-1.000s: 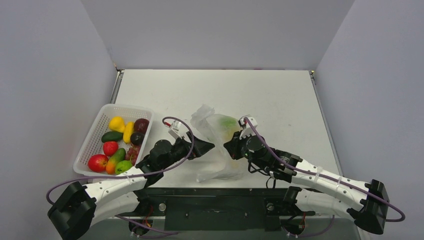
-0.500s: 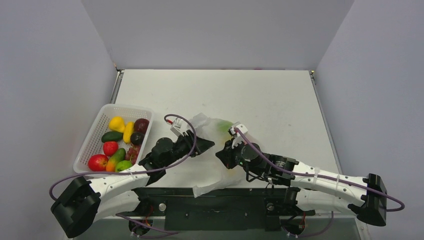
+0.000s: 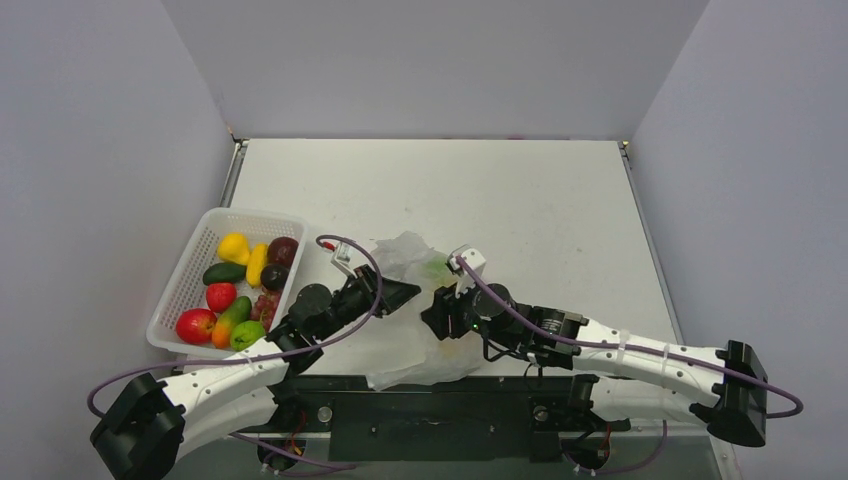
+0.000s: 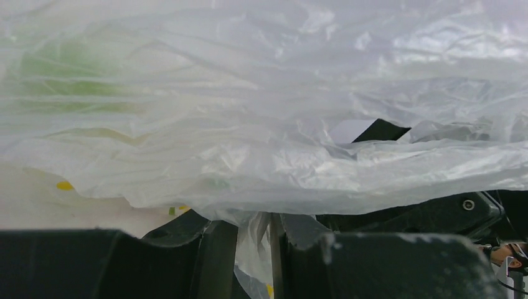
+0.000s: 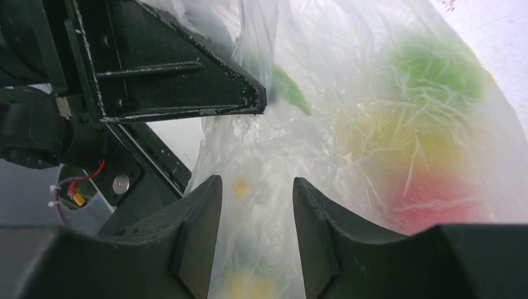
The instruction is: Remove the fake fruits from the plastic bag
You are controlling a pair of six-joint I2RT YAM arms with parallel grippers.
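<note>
The plastic bag (image 3: 412, 252) hangs crumpled above the table between my two grippers. Through its film (image 5: 348, 75) the right wrist view shows blurred fake fruits: a green one (image 5: 439, 68), a yellow one (image 5: 398, 146) and a red one (image 5: 429, 196). My left gripper (image 3: 404, 293) is at the bag's left side, its jaws nearly together with a fold of film (image 4: 256, 240) pinched between them. My right gripper (image 3: 436, 313) is at the bag's near right. Its fingers (image 5: 194, 240) stand apart, with loose film lying in the gap.
A white lattice basket (image 3: 176, 300) stands at the table's left edge, holding several fake fruits (image 3: 233, 248). The bag's tail (image 3: 425, 365) spreads toward the near table edge. The left gripper's black finger (image 5: 174, 75) is close in front of the right wrist camera.
The bag is still held up off the table. My right gripper has opened and let the film go. My left gripper has closed on the film. My right gripper shifted slightly left and nearer.
</note>
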